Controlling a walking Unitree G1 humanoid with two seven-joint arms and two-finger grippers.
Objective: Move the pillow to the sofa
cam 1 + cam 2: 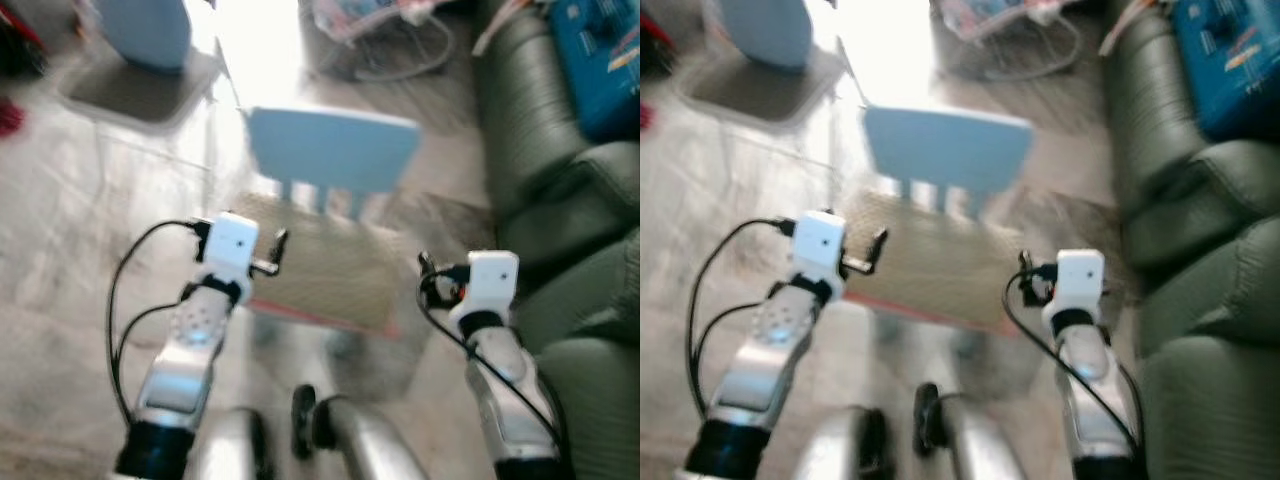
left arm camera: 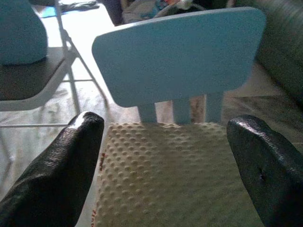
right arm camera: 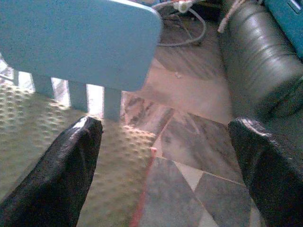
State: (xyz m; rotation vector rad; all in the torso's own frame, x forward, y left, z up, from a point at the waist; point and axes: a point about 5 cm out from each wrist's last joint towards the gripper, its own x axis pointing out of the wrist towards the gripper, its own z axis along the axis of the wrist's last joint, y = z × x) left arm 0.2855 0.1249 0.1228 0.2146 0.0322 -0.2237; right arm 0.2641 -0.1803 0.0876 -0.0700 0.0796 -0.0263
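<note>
A beige pillow with a dotted surface and a red edge lies on the seat of a small light-blue chair, directly in front of me. My left gripper hovers open over the pillow's left part, its fingers spread wide. Over the pillow's right corner and the floor beside it, my right gripper is also open. Both arms are raised toward the chair. The dark green sofa runs along the right side.
A blue box rests on the sofa's far end. A grey folding chair holding a pale blue object stands at the back left. A baby bouncer stands on the floor behind the small chair. The eye views are blurred.
</note>
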